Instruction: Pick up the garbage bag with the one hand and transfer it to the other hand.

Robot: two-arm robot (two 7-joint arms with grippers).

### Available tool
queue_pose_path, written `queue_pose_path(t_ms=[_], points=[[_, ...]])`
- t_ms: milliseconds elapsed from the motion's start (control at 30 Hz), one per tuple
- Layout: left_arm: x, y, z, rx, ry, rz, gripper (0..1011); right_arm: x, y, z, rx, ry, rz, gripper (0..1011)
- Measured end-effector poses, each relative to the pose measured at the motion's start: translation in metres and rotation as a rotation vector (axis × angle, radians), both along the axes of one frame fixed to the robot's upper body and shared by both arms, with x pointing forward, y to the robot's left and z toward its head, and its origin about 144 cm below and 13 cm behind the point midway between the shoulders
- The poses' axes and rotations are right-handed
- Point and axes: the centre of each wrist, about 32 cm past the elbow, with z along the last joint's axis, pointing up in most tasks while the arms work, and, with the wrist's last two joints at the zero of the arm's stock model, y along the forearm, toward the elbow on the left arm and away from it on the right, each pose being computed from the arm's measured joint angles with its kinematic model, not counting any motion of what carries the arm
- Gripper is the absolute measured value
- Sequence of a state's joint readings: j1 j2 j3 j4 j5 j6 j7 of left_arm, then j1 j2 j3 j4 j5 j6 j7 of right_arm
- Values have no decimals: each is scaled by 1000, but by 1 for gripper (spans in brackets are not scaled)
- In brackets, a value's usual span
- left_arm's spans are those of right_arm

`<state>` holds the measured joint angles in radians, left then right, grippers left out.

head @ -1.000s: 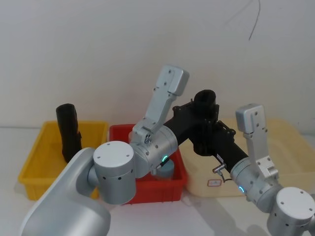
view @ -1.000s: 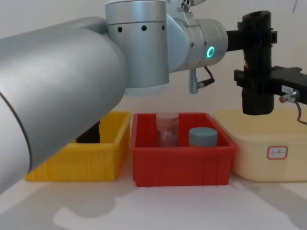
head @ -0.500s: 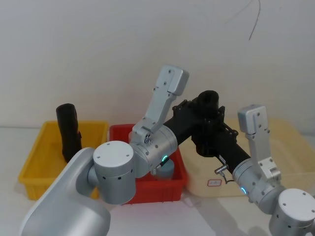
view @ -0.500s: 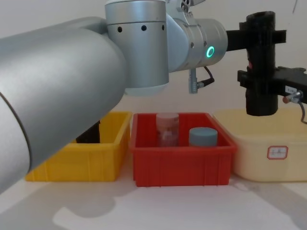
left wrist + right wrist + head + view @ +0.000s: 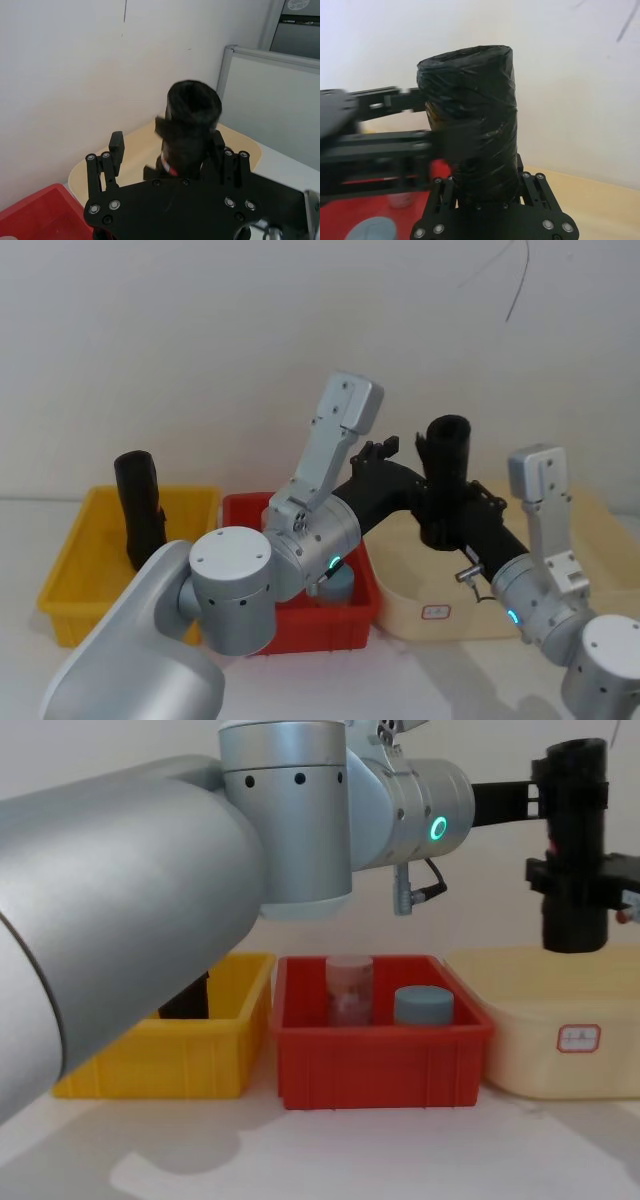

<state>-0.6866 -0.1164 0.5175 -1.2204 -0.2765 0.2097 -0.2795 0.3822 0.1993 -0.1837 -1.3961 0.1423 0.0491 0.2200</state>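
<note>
Three bins stand in a row on the white counter (image 5: 300, 1150). At 9 o'clock sits the yellow bin (image 5: 65, 570), with a second black roll (image 5: 138, 510) standing in its back corner, leaning a little. The red bin (image 5: 380, 1055) is in the middle and holds a clear pinkish jar (image 5: 349, 988) with a grey-blue-lidded jar (image 5: 423, 1005) just beside it at 3 o'clock. The cream bin (image 5: 530, 1050) closes the row at 3 o'clock.

Above the red bin the bulky silver arm with the green ring reaches across toward 3 o'clock. Its left gripper (image 5: 398, 446) is raised well clear of the bins, with the jaws spread wide and holding nothing. The garbage bag (image 5: 447, 465) is at 3 o'clock of those jaws, right at their tips. In the chest view one slotted finger (image 5: 505, 805) runs level up to the roll's upper edge, but whether it touches cannot be told.

The garbage bag stands upright in the air, hollow core facing up, over the left part of the cream bin and clear of its rim. The right gripper (image 5: 443, 525) comes in from 4 o'clock, its jaws closed on the lower half of the roll, one on each side, and it alone carries the roll.
</note>
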Motion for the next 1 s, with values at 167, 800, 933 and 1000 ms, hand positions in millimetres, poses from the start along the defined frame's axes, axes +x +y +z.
queue_pose_path(t_ms=[167, 800, 933, 1000], points=[[0, 0, 0, 0, 0, 0, 1001, 7, -13, 3, 13, 5, -46, 542], [0, 0, 0, 0, 0, 0, 1000, 28, -76, 8, -7, 58, -256, 780], [0, 1, -1, -2, 0, 6, 1001, 28, -81, 9, -25, 55, -266, 901], [-1, 2, -2, -8, -1, 18, 1001, 27, -82, 12, -35, 45, -266, 925]])
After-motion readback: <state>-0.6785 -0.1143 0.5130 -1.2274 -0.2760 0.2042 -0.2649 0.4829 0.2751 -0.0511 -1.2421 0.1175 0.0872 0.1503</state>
